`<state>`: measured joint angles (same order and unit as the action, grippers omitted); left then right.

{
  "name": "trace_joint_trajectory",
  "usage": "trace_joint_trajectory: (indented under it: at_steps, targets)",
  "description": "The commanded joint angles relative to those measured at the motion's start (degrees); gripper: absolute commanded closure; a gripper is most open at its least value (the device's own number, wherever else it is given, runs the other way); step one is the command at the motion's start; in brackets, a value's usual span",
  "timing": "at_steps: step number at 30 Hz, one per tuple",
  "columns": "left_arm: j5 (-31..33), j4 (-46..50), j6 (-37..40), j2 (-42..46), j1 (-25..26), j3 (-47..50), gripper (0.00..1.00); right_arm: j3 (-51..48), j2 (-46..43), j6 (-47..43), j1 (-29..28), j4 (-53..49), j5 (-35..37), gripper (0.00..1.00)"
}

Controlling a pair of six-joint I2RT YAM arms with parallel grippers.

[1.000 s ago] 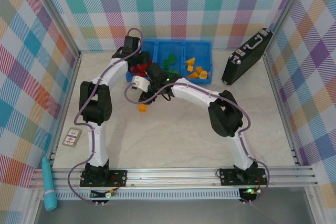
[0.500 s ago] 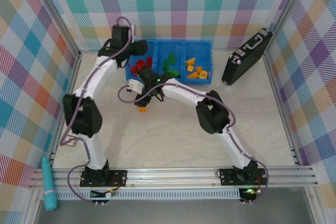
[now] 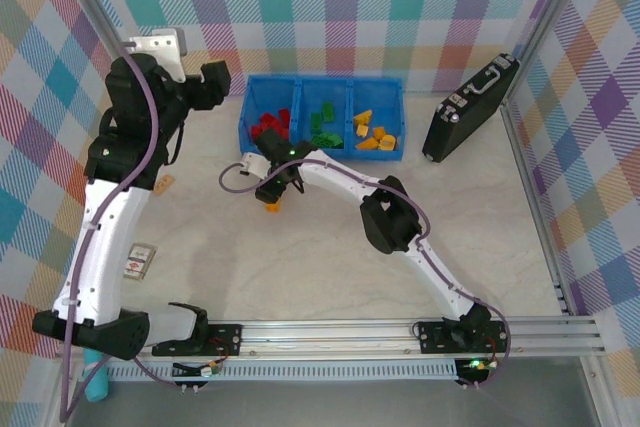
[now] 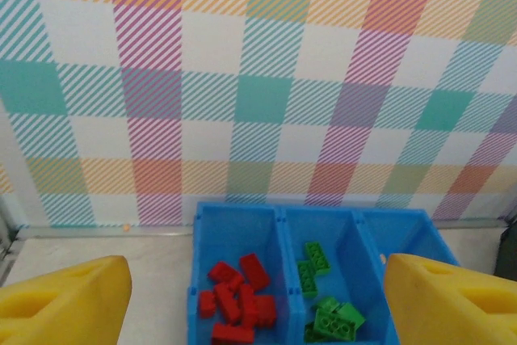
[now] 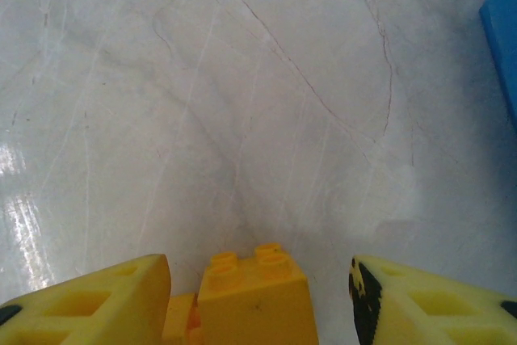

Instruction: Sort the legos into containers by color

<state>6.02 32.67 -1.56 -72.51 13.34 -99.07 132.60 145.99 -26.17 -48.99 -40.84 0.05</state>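
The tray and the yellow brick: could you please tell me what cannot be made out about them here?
Left wrist view: a fingertip of the left gripper hides most of the rightmost compartment of the tray, contents included.
Right wrist view: the lower part of the yellow brick runs off the bottom edge.
Top view: the right gripper covers part of that brick.

The counter (image 5: pixel 242 103) lies bare ahead of the right gripper (image 5: pixel 258 268). A yellow lego (image 5: pixel 252 300) fills part of the gap between its spread fingers (image 5: pixel 89 300). The blue tray (image 5: pixel 502 30) walls off the space to their right. Ahead of and below the left gripper (image 4: pixel 257 280), the tray's compartments stand open-topped between low dividers (image 4: pixel 279 272), and the checked wall (image 4: pixel 258 78) rises just behind them.
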Motion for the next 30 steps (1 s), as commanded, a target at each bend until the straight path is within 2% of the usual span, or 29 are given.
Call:
trace_joint_trajectory:
  at_steps: [1,5,8,17,23,30]
  targets:
    - [3.4,7.0,3.3,1.6,-0.4,1.0,0.17,0.5,1.8,0.7,1.0,-7.0,1.6,0.4]
    - [5.5,10.2,5.2,4.4,-0.5,0.8,0.16,-4.0,-0.4,1.5,2.0,-6.9,1.2,0.5]
    - [6.6,11.6,6.3,6.0,-0.5,0.4,0.15,-6.1,-1.9,2.2,2.6,-7.3,0.0,0.52]
    - [8.2,14.4,7.9,8.8,-0.5,0.0,0.13,-3.6,-1.2,3.1,3.1,-10.9,-3.7,0.69]
    - [8.3,13.9,8.1,9.7,-0.5,0.6,0.12,-5.7,-5.8,5.4,4.4,-8.6,-5.5,0.75]
    - [8.3,13.0,8.0,10.9,-0.5,3.9,0.12,-5.4,-13.7,9.8,9.0,-8.0,-8.8,0.77]
